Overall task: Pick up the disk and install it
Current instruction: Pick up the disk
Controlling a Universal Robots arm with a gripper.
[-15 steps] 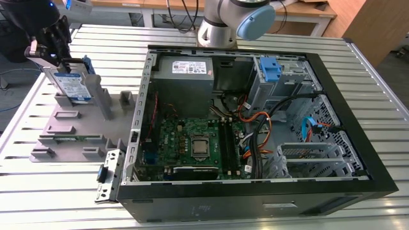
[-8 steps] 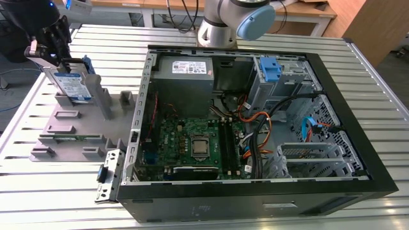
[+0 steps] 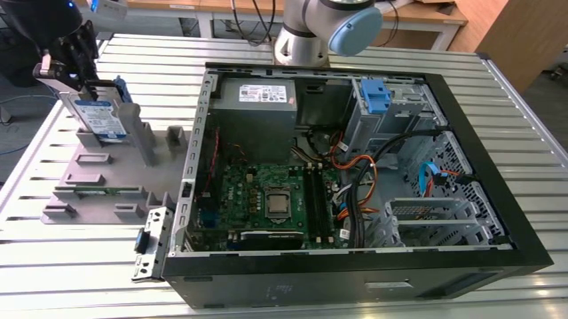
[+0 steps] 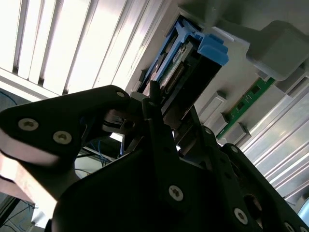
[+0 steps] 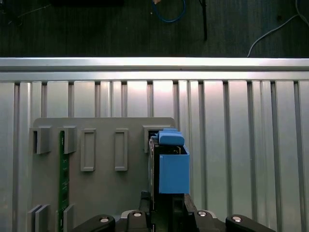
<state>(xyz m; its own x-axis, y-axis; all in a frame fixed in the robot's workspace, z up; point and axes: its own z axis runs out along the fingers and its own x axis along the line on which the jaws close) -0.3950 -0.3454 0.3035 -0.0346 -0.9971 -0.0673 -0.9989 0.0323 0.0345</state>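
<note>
Exterior view: black robot gripper [image 3: 87, 80] at ten o'clock from the open black computer case [image 3: 355, 279], jaws clamped on the upright silver-grey, blue-framed disk [image 3: 100, 118], over a grey slotted plastic fixture [image 3: 106, 193].

Second wrist view: disk [image 4: 190, 72] edge-on beyond the gripper [image 4: 169, 113].

First wrist view: disk [image 5: 171, 169] held upright by the gripper [image 5: 166, 210].

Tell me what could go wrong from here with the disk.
1. The disk stands upright in the grey fixture with the gripper at its top end; an off-centre hold may tilt or jam it against the posts.
2. Loose cables crowd the open case beside the drive cage and could snag it.
</note>
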